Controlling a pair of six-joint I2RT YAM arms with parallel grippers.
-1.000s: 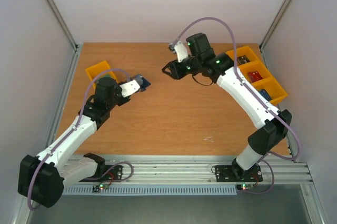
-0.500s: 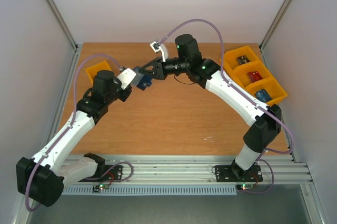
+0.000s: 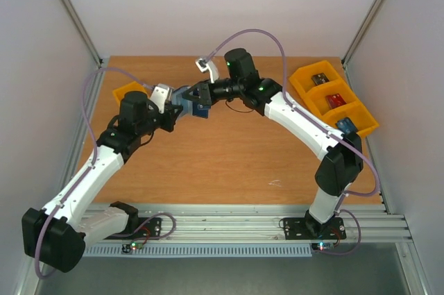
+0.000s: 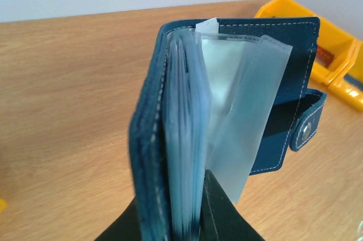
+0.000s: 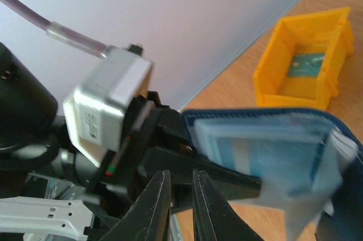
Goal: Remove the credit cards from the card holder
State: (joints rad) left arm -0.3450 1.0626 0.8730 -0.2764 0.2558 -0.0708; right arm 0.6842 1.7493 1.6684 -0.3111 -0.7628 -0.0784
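Note:
The dark navy card holder [image 4: 283,76] is held open and on edge above the table. My left gripper [image 4: 170,210] is shut on its near cover and the stack of pale blue sleeves [image 4: 184,139]. One loose translucent sleeve [image 4: 249,110] hangs open to the right, beside the snap tab [image 4: 306,130]. In the right wrist view a bluish credit card [image 5: 266,156] shows blurred inside a sleeve of the card holder [image 5: 340,195]. My right gripper [image 5: 180,174] sits just above the left gripper's fingers [image 5: 215,176]. Its jaws are nearly together and I see nothing between them. From above, both grippers meet at the card holder [image 3: 201,110].
A yellow bin [image 3: 127,91] at the back left holds a greenish card [image 5: 303,65]. Three joined yellow bins [image 3: 303,77] at the back right hold cards, one of them red [image 3: 336,100]. Grey walls enclose the table on three sides.
My right arm swung left to the card holder and its jaws narrowed. My left arm carried the holder a little toward the back.

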